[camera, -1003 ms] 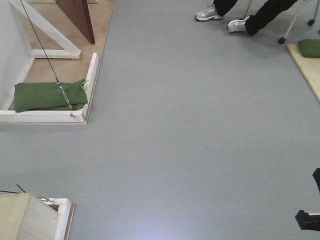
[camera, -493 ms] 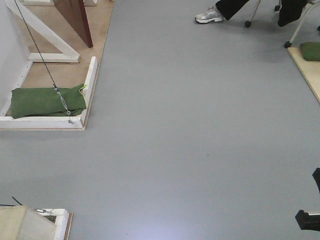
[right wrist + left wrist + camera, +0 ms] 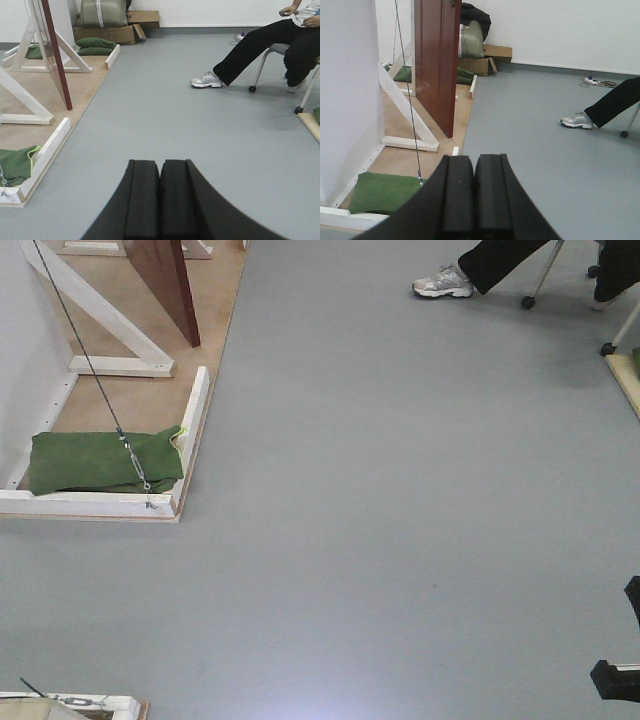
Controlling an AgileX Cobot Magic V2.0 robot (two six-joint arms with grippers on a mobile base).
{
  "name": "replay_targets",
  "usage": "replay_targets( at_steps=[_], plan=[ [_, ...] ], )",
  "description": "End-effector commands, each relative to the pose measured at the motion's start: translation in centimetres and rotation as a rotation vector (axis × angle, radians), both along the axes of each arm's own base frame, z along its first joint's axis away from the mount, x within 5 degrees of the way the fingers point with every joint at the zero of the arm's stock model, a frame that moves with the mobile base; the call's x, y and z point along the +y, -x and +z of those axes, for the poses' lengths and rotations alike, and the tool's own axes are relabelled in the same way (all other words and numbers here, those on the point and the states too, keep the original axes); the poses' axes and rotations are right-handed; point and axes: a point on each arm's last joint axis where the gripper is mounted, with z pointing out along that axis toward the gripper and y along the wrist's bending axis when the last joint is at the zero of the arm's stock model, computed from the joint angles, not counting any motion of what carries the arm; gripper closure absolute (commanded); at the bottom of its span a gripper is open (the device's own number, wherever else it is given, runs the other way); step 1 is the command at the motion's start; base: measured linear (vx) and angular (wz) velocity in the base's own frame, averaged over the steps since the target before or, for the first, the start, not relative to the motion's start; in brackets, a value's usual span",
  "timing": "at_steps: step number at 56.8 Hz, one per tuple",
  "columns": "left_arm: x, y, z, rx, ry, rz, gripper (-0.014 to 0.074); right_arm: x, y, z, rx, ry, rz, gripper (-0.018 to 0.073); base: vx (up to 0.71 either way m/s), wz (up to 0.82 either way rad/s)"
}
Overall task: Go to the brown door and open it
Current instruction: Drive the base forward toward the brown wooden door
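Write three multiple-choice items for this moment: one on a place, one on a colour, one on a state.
1. In the front view, where is the door?
A) lower right
B) upper left
C) centre

2. What colour is the bag lying in the corner of the white frame?
A) red
B) blue
C) green

3. How is the left hand?
A) shut, empty
B) wide open
C) shut on the door handle

Key:
1 B: the door stands at the top left edge of the front view.
2 C: the bag is plainly green.
3 A: in the left wrist view the hand's pads meet with nothing between them, and the door stands well ahead of it.
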Motion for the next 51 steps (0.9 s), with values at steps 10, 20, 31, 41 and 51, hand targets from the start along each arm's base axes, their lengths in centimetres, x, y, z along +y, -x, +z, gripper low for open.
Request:
replay_targets(
  at_steps=[10, 20, 31, 41, 51],
  plan=[
    [-0.1, 0.15, 1.35, -0.109, 0.012, -0.013, 0.06, -0.05, -0.08, 0.63, -0.088, 0.004, -0.006, 0.0559, 0.22, -0.04],
    [-0.1, 0.15, 1.35, -0.109, 0.012, -0.013, 0.06, -0.05, -0.08, 0.63, -0.088, 0.004, -0.006, 0.0559, 0.27, -0.04],
    [-0.1, 0.15, 1.35, -0.109, 0.012, -0.013, 0.06, -0.05, -0.08, 0.63, -0.088, 0.004, -0.006, 0.0559, 0.32, -0.02],
    [-0.1, 0.15, 1.35, -0.109, 0.012, -0.013, 0.06, -0.05, -0.08, 0.63, -0.088, 0.004, -0.006, 0.0559, 0.35, -0.01],
    [-0.1, 0.15, 1.35, -0.109, 0.012, -0.013, 0.06, -0.05, -0.08, 0.63, -0.088, 0.004, -0.006, 0.0559, 0.37, -0.04]
  ],
)
